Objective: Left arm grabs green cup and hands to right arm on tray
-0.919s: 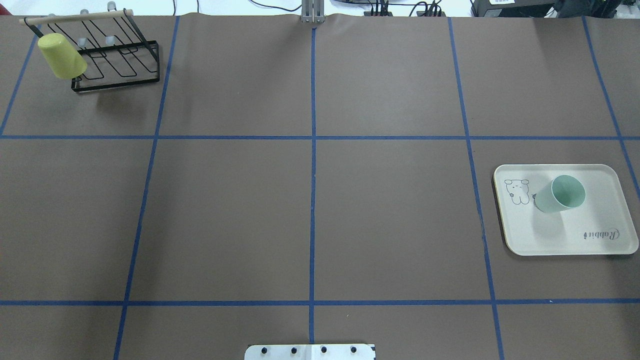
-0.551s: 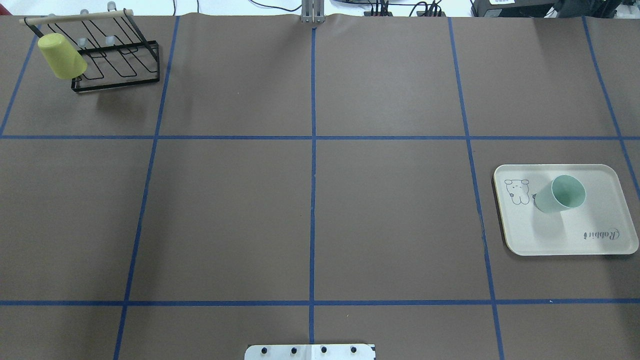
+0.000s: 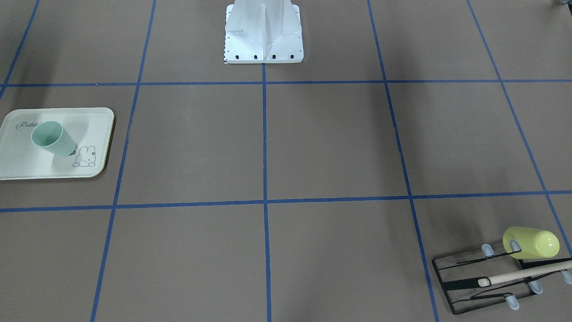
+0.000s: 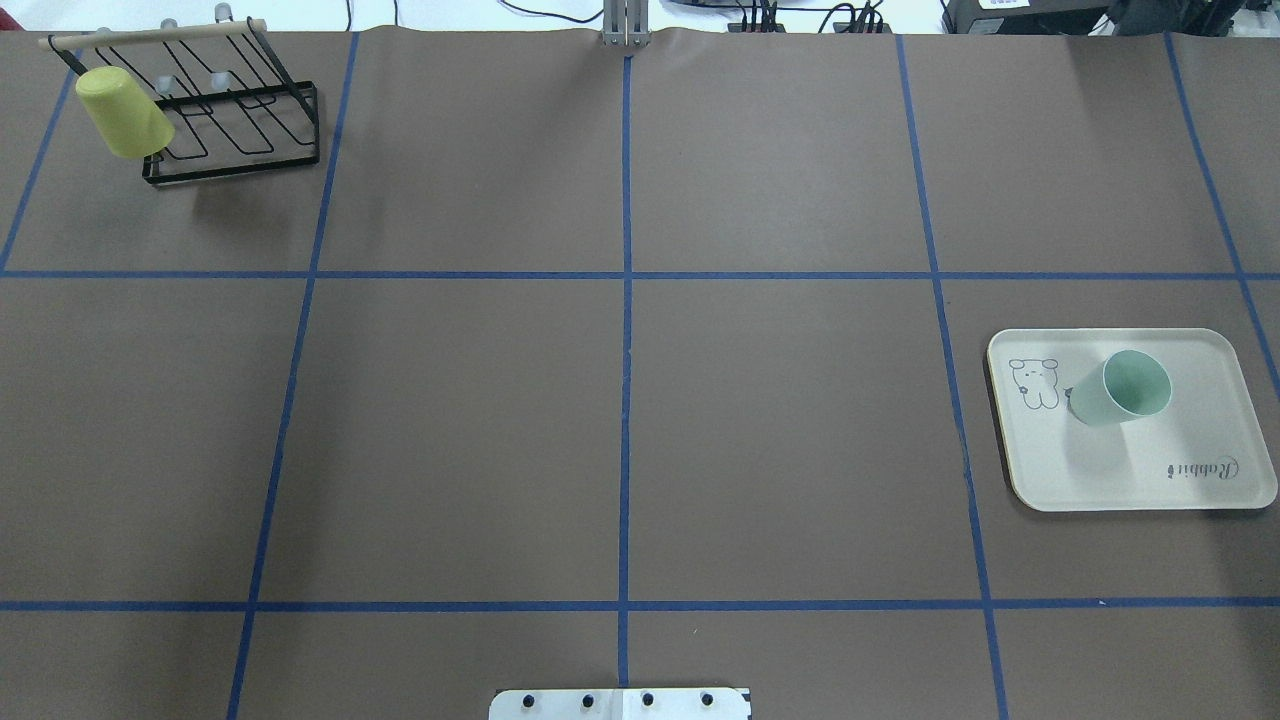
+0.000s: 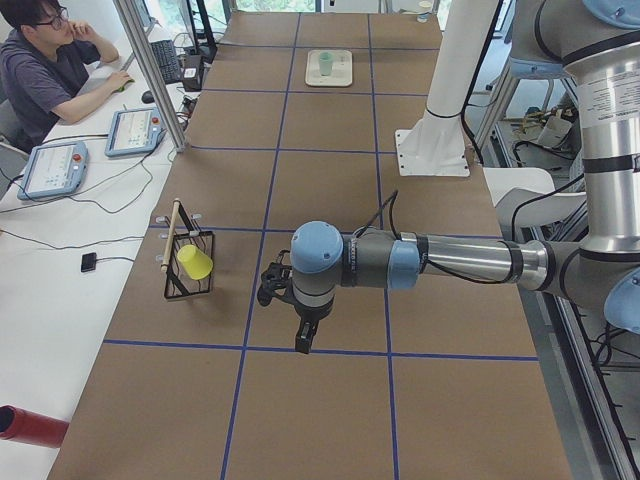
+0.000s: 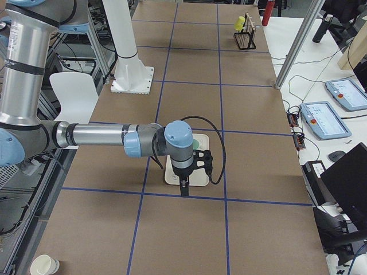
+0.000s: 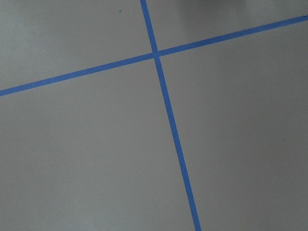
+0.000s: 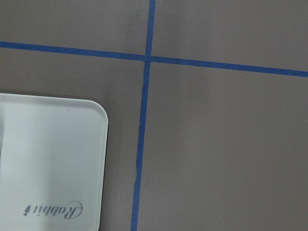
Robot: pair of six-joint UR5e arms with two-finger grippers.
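Both left gripper (image 5: 302,338) and right gripper (image 6: 184,189) are open; green cup (image 4: 1118,390) stands on tray (image 4: 1130,492), clear of rims.

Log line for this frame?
pale mint-green plastic cup: upright on cream rectangular Rabbit tray | left gripper: far from cup, open | right gripper: near tray, open | yellow-green cup: on black wire rack

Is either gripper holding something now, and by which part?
Nothing is held. The green cup stands free on the tray; the yellow cup sits on the rack.
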